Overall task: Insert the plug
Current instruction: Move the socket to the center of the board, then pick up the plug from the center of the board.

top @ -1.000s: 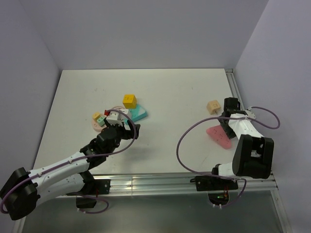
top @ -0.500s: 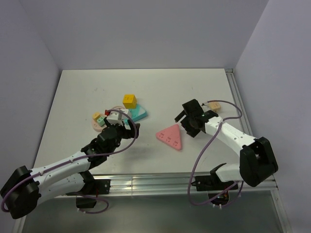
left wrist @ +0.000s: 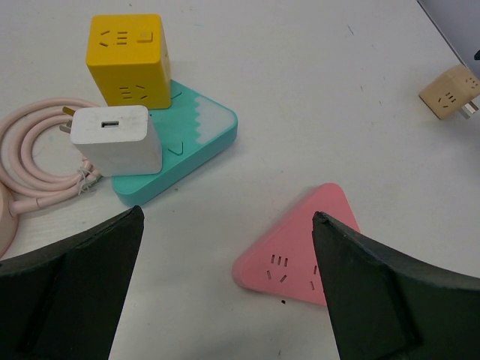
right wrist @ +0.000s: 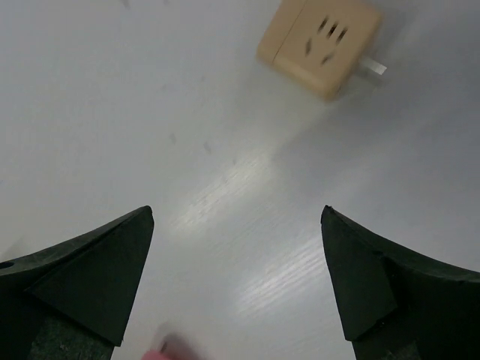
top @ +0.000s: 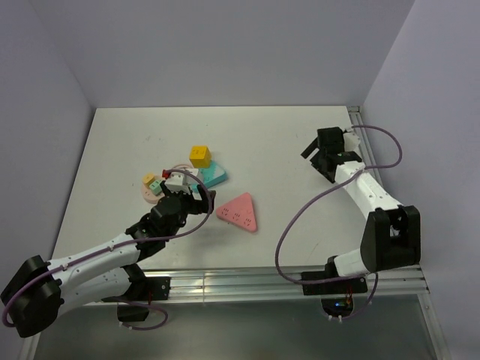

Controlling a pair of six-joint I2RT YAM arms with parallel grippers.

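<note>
Gaping wide, the left gripper (left wrist: pixel 226 217) and the right gripper (right wrist: pixel 237 210) each hold nothing. The plug (top: pixel 157 189) (beige, small) sits on the table, by the right gripper

Robot lab cell, white table (top: pixel 285 142), bare enclosure walls (top: pixel 225 52), aluminium rail (top: pixel 240 281)
</note>
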